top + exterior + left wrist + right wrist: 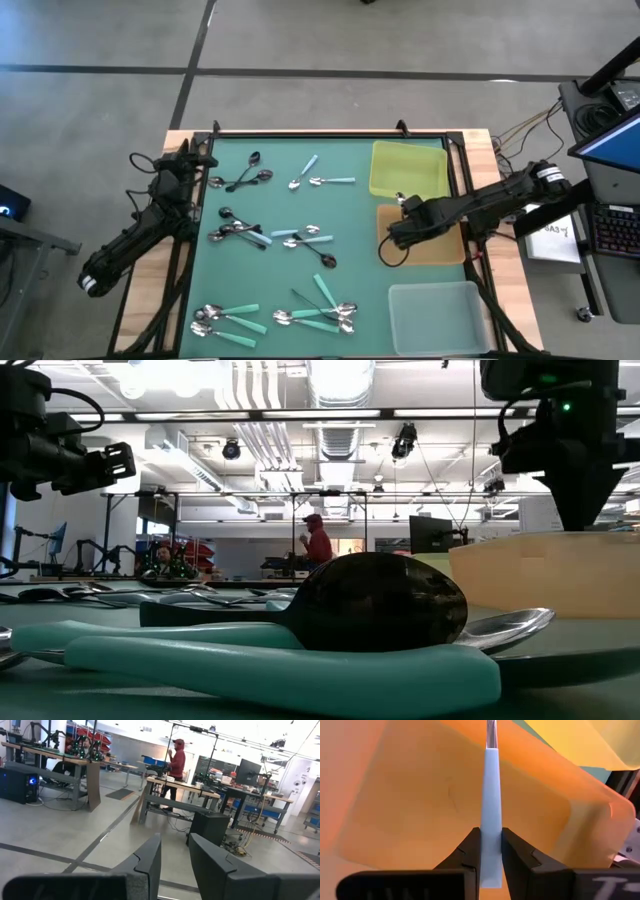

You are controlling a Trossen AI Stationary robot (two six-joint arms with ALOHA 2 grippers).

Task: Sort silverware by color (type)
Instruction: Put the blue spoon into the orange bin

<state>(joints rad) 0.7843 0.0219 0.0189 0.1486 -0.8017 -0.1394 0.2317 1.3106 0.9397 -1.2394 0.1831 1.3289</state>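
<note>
Under the right tool: the orange tray [440,250], with no spoon lying in it that the high view shows.
Right tool [491,845]: fingers pinched on the flat end of a light-blue spoon handle [490,795], which runs straight out from the fingertips over the orange tray floor.
Beyond the right tool: the yellow tray [408,168], no cutlery in it; its corner also shows past the orange rim in the right wrist view.
Behind the right tool, toward the near counter edge: the clear tray [438,316], nothing visible in it.
Left tool [175,865]: fingers apart with a narrow gap, nothing between them, raised at the left counter edge and facing the room.
Silverware [290,240]: loose clusters spread over the green mat [350,215], all well to the side of the right tool, none touching a tray.
Only the right wrist view: the grip on the blue handle.
Only the low view: a dark spoon bowl [385,602] resting on teal handles [280,660].
Open room: bare mat between the clusters and the trays.
</note>
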